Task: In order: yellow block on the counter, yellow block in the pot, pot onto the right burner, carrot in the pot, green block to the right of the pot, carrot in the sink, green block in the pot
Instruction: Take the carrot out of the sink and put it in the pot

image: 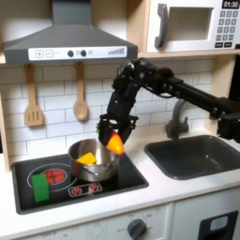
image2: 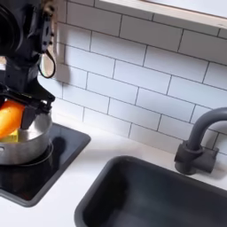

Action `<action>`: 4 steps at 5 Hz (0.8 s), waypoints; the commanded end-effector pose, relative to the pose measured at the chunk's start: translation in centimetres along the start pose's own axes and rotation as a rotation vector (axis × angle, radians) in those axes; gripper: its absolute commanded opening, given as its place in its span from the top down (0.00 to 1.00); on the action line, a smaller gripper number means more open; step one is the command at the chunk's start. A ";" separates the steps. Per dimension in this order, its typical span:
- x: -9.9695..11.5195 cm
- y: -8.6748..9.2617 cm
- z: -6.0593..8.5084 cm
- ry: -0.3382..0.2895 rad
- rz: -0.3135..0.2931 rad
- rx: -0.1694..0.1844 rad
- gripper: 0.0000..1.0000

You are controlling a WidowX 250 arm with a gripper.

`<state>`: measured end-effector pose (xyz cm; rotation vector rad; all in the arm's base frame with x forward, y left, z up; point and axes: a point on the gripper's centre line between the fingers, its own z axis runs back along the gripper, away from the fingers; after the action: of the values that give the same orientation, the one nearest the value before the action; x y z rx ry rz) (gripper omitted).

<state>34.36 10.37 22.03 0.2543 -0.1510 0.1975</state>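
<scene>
Camera positions, as we find them.

First exterior view: we stand in front of the toy kitchen, slightly raised, facing the tiled back wall squarely. Set well back, we take in the range hood, the microwave, the black stovetop, the sink and the front edge of the counter.

Second exterior view: we sit much nearer and lower, close above the counter, looking obliquely along it toward the tiles. The sink and faucet lie in the foreground at the second exterior view's right.

Shared ground: both exterior views cover the pot, the gripper above it, the stovetop's sink-side edge and the sink.
</scene>
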 end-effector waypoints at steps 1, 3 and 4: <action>1.7 0.3 -1.2 0.003 0.001 0.018 1.00; 2.9 0.6 -2.1 0.013 0.006 0.008 1.00; 2.7 0.9 -2.8 0.047 0.000 0.006 0.00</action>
<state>37.07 12.20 20.05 0.2533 -0.1057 0.1961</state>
